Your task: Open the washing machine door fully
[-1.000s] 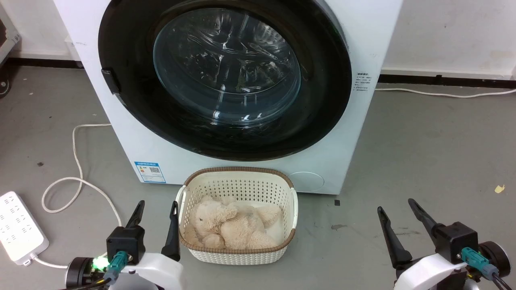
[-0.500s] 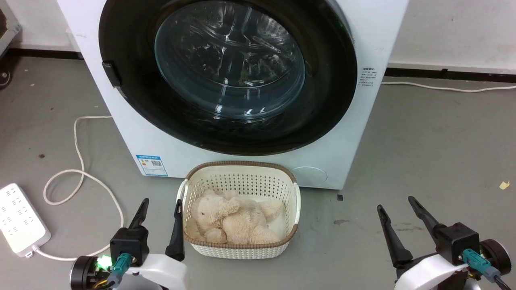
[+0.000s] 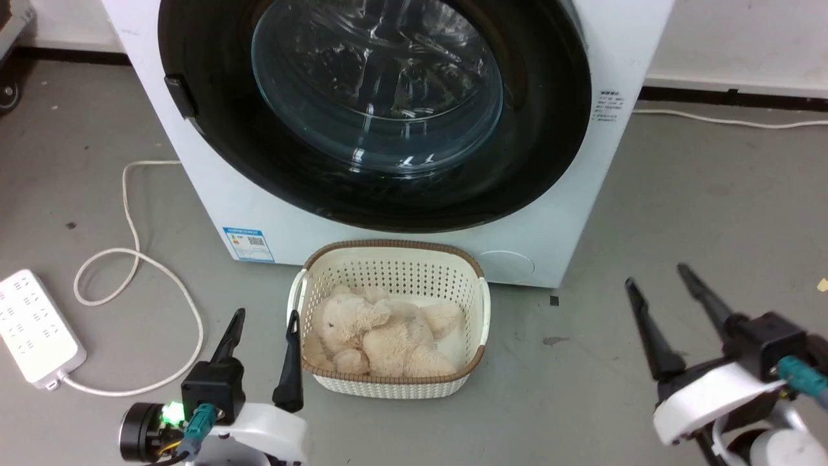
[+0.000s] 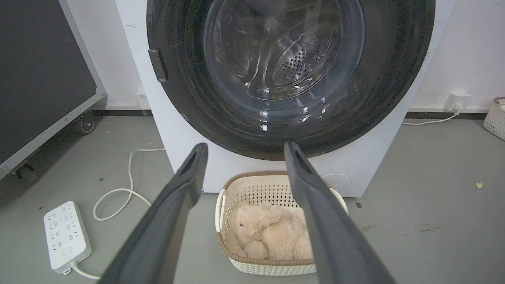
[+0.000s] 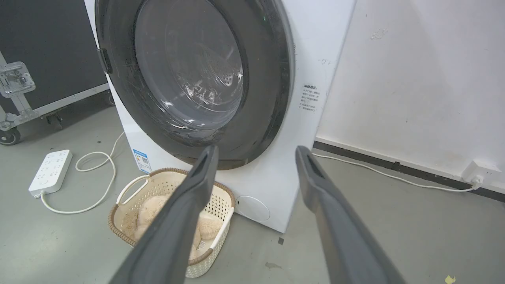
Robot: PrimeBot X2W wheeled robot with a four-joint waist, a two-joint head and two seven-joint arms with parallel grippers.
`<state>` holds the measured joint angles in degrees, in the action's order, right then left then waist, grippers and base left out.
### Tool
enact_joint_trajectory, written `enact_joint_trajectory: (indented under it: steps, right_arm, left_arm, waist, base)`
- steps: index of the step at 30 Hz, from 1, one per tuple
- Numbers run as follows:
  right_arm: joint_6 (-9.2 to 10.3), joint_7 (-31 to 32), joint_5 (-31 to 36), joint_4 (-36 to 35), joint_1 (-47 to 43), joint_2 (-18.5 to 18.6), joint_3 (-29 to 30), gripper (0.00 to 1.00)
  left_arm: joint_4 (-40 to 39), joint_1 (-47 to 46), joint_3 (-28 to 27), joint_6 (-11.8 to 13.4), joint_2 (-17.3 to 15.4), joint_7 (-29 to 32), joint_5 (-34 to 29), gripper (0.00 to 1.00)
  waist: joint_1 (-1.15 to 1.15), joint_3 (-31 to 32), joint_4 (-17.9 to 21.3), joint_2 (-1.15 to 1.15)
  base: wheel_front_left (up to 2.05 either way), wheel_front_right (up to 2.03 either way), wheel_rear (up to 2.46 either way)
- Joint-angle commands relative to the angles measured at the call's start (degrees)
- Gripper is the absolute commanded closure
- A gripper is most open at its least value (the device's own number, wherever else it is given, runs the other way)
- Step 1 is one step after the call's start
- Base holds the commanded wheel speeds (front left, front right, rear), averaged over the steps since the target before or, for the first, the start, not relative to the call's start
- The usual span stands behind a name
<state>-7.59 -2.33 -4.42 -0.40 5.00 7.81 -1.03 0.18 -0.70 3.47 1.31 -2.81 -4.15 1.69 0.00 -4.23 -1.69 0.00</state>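
The washing machine door (image 3: 378, 84) is a big glossy black round with a bulging glass window, lying against the white machine front; a small black latch piece (image 3: 178, 97) sits on its left rim. The door also faces me in the left wrist view (image 4: 284, 59) and stands at an angle in the right wrist view (image 5: 189, 75). My left gripper (image 3: 266, 314) is open at the lower left, well short of the door, with nothing between its fingers (image 4: 244, 145). My right gripper (image 3: 655, 274) is open at the lower right, off the machine's right corner (image 5: 257, 148).
A cream basket (image 3: 394, 246) holding a plush bear (image 3: 381, 336) stands on the floor right below the door, between my arms. A white power strip (image 3: 35, 327) and its looped cable (image 3: 129, 259) lie at the left. Another cable (image 3: 724, 121) runs along the wall.
The whole picture has shifted, so the head camera moved nearer the machine. My right gripper has lifted and moved forward; the left one has barely moved. The door looks the same.
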Motion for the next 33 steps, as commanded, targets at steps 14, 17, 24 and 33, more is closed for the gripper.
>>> enact_joint_trajectory:
  steps: [14, 17, 24, 33]
  right_arm:
    - [0.04, 6.24, -12.74, 3.21, 13.35, -0.08, 7.21, 1.00]
    - [0.05, 9.62, -16.44, 6.70, 18.16, -1.53, 11.30, 1.00]
    - [0.05, 16.61, -21.30, 11.60, 26.55, -2.42, 15.19, 1.00]
    - [0.06, 26.04, -27.04, 16.93, 36.99, -2.56, 19.60, 1.00]
  left_arm:
    - [-0.83, -2.88, 1.86, 1.13, -0.03, -2.38, 0.60, 0.00]
    - [-0.84, -3.24, 2.38, 1.16, -0.03, -2.86, 0.62, 0.00]
    - [-1.17, -4.28, 3.41, 1.53, -0.04, -3.69, 0.69, 0.00]
    - [-2.04, -5.68, 4.62, 2.00, -0.04, -4.77, 0.50, 0.00]
  waist:
    - [0.00, -4.43, -1.40, 0.00]
    - [0.00, -5.75, -1.72, 0.00]
    - [0.00, -8.45, -2.51, 0.00]
    - [0.00, -11.95, -3.98, 0.00]
  base:
    - [0.00, 0.00, 0.00]
    - [0.00, 0.00, 0.00]
    - [0.00, 0.00, 0.00]
    - [0.00, 0.00, 0.00]
